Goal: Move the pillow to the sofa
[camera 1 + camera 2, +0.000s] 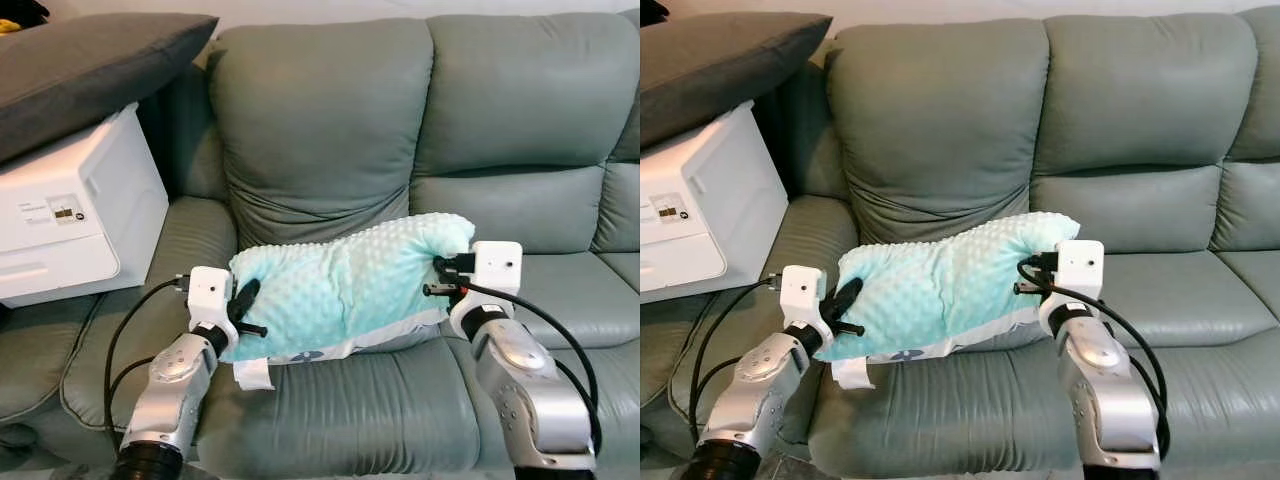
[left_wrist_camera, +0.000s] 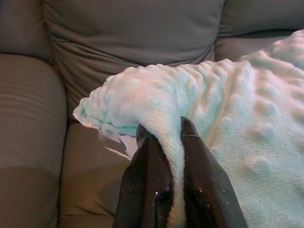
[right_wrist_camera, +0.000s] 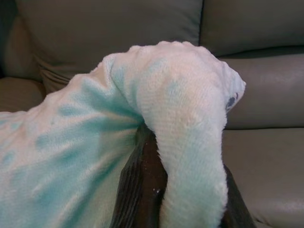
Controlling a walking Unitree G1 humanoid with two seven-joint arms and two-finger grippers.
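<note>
Two grippers hold the mint dotted pillow (image 1: 345,285) over the grey sofa (image 1: 330,130) seat: the left gripper (image 1: 243,308) at its 9 o'clock end, fingers (image 2: 147,185) pinching a fabric fold, and the right gripper (image 1: 440,278) at 3 o'clock, its fingers mostly buried under plush yet clamping it. At 10 o'clock, a white printer (image 1: 75,215) is cut off.

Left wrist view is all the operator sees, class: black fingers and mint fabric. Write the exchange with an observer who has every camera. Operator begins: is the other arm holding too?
Observer: Yes. The right gripper is shut on the pillow at its opposite end.
Operator: What's left of the sofa?
Observer: A white printer stands at the far left.
Operator: Anything on it?
Observer: A dark grey cushion lies across its top.
</note>
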